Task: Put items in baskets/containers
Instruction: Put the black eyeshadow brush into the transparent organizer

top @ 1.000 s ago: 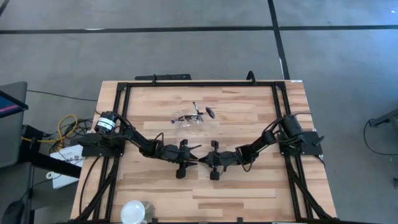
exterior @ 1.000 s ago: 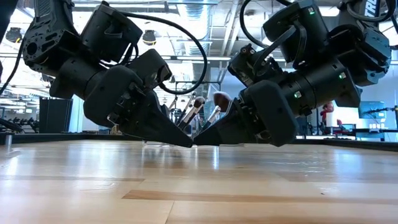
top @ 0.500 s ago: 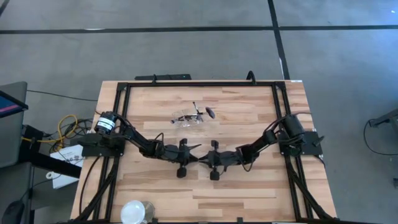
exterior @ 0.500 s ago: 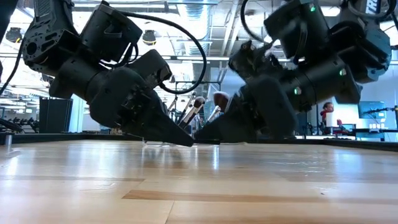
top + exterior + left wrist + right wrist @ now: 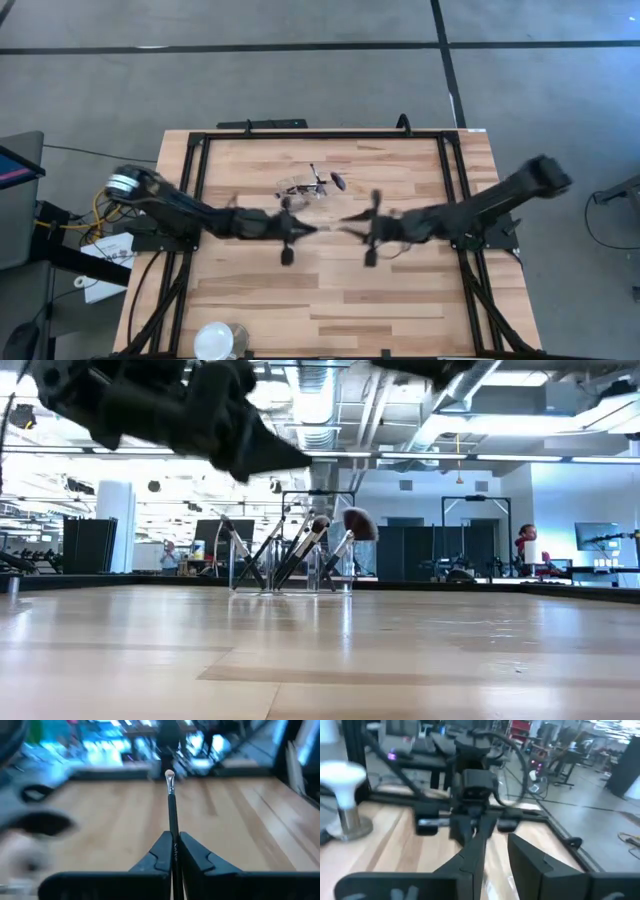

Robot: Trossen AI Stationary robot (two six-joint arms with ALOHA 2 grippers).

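A small clear container (image 5: 300, 190) stands at the table's far middle; several brushes (image 5: 318, 540) lean in it, bristles up. One thin dark brush (image 5: 171, 815) with a small pale tip juts out of my left gripper (image 5: 302, 229), which is shut on it above the table's middle. My right gripper (image 5: 500, 845) faces it from the right, open, just beyond the brush's tip. In the low view both arms hang high; only my left arm (image 5: 190, 415) shows well. My left gripper pinches the brush's handle (image 5: 173, 847) between its two fingers. The brush runs on along the fingers, its bristle tip (image 5: 169, 774) pointing away toward the right gripper. It is lifted clear of the table and roughly level.
A round white and clear object (image 5: 218, 340) stands at the table's near left edge. A black frame (image 5: 320, 133) runs round the tabletop. Bare wood lies near the front edge and on the right half (image 5: 420, 290).
Both arms have risen from low over the table's middle to well above it. The thin brush has gone up with my left gripper. My right gripper has drawn back toward the right edge, away from the left gripper.
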